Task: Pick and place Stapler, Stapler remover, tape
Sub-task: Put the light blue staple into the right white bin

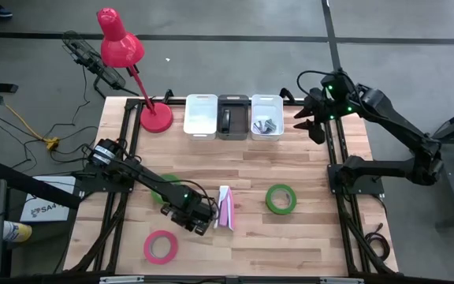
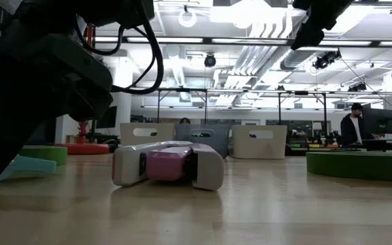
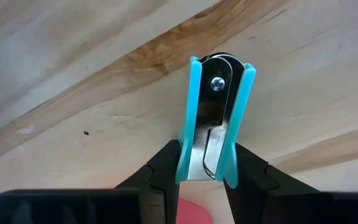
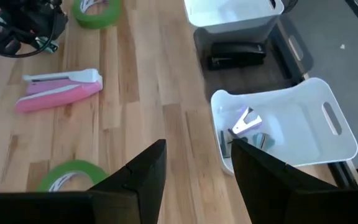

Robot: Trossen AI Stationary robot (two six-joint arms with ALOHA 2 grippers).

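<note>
Staple remover [image 3: 214, 121], teal with a metal core, is pinched between the left gripper [image 3: 204, 180] fingers in the left wrist view, down on the wood. The hold sits only on the flared end, so it could pivot or slip out on the lift.

From above, the left gripper [image 1: 198, 217] sits at about seven o'clock on the table [image 1: 290, 237], just beside the pink-and-white stapler [image 1: 225, 207]. A sideways swing could knock that stapler. The pink tape roll [image 1: 161, 246] lies between seven and eight o'clock, one green roll [image 1: 280, 198] toward four. Three bins stand at twelve o'clock: white [image 1: 201, 115], grey [image 1: 233, 116] and white [image 1: 266, 117].

At table height the stapler [image 2: 169, 165] lies flat in the middle; what the left arm grips shows at the left edge.

The right wrist view shows the right gripper [image 4: 194, 177] with fingers spread and empty, hanging by the nearest white bin [image 4: 291, 134], which holds small metal pieces. A wrong-bin drop is possible.
</note>
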